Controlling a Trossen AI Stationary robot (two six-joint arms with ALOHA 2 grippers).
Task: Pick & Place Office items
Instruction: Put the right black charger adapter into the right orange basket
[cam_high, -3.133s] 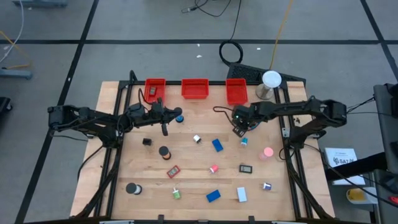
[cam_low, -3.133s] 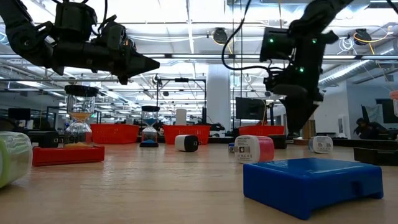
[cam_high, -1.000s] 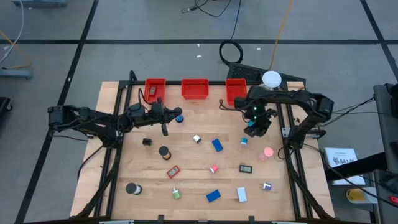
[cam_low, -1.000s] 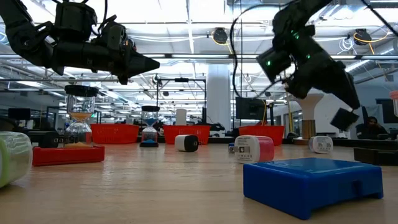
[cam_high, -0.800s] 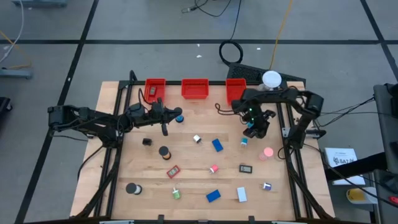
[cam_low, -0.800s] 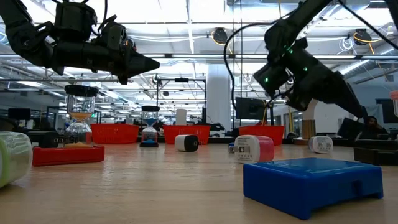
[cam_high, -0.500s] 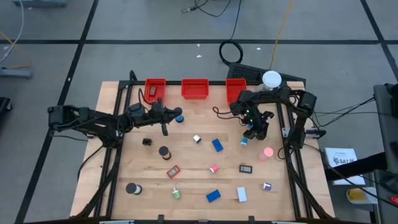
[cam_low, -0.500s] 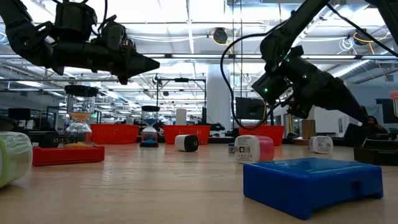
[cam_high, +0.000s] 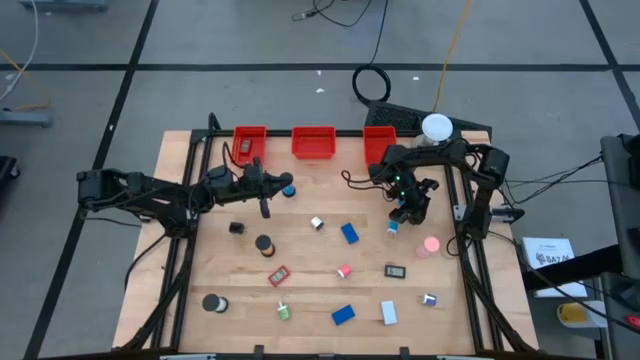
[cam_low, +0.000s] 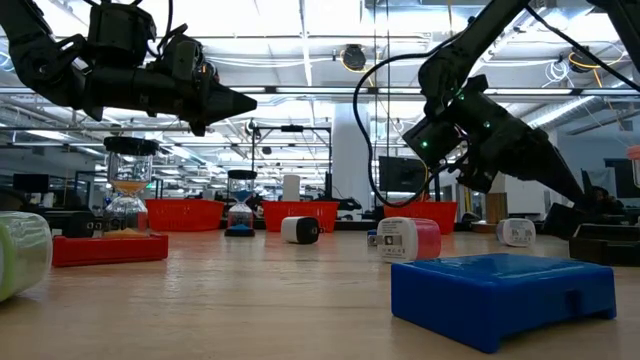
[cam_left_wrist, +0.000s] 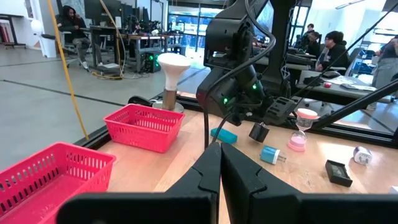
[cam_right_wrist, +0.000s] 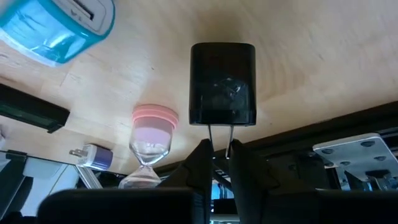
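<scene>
Black and boxy, a small plug adapter (cam_right_wrist: 222, 84) hangs by its two metal prongs from our right gripper (cam_right_wrist: 216, 152), right of centre in the overhead frame, long axis running straight out from the nearly closed fingertips. Our left gripper (cam_high: 266, 208) waits closed at left-centre. We judge the nearest red bin (cam_high: 380, 147) the drop. No writing is readable on the adapter.

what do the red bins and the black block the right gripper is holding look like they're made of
Red bins: likely moulded plastic, judging by the open lattice walls and even, slightly glossy red. Black block, held in the right gripper by two thin metal prongs: probably hard plastic, smooth and semi-glossy with rounded corners, like a plug adapter.
</scene>
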